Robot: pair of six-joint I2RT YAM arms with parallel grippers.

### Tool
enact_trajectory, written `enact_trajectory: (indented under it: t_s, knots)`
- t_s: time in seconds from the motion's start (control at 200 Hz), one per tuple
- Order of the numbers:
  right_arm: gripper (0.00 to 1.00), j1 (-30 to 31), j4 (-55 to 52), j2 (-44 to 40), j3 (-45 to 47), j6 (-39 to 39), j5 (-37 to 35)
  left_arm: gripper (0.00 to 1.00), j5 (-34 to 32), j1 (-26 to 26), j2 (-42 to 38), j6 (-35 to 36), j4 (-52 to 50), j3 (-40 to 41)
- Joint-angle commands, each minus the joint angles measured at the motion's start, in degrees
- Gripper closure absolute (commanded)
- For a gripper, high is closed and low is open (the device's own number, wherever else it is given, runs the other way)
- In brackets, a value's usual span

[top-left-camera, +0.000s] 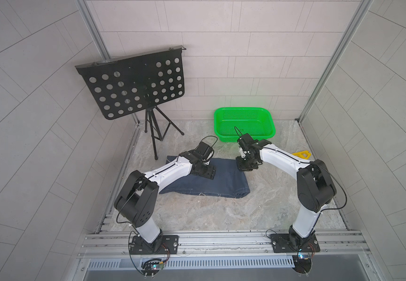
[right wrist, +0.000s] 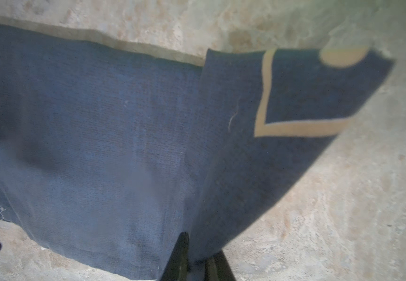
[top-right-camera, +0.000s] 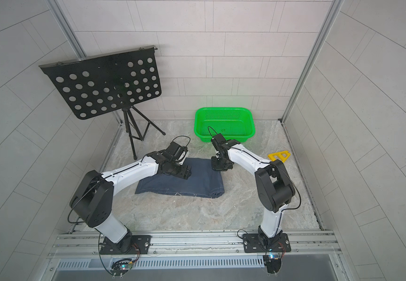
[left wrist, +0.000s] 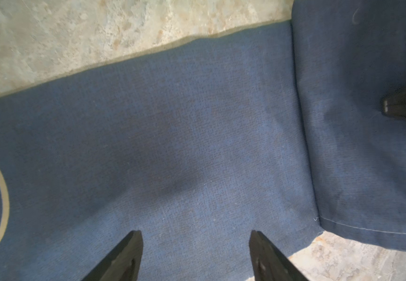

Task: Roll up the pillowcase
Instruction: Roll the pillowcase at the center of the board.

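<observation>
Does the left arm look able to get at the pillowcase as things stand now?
Probably yes: the open left end effector hangs right over the pillowcase, and nothing lies between them.

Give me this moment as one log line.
left gripper: open, over pillowcase | right gripper: pinching pillowcase, edge raised | roll: unfinished
</observation>
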State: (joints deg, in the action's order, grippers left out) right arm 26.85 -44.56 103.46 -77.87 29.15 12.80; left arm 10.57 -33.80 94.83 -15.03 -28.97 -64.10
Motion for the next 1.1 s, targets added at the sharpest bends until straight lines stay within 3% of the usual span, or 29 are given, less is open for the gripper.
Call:
enact_trajectory:
  t_s: [0.0,0.375,1.096]
  knots:
    - [0.82,1.2,-1.4,1.7,-1.6,0.7,1.0,0.23,0.3,0.7,-1.5,-0.1,-0.2,0.9]
    - [0.86,5.5,-1.2,6.2,-6.2,0.8,4.4,0.23,1.3,3.5,-3.7,-0.8,0.1,4.3]
    - [0.84,10.7,3.2,13.6,-11.0,3.2,11.0,0.27,1.2,6.1,-1.5,0.0,4.2,8.9]
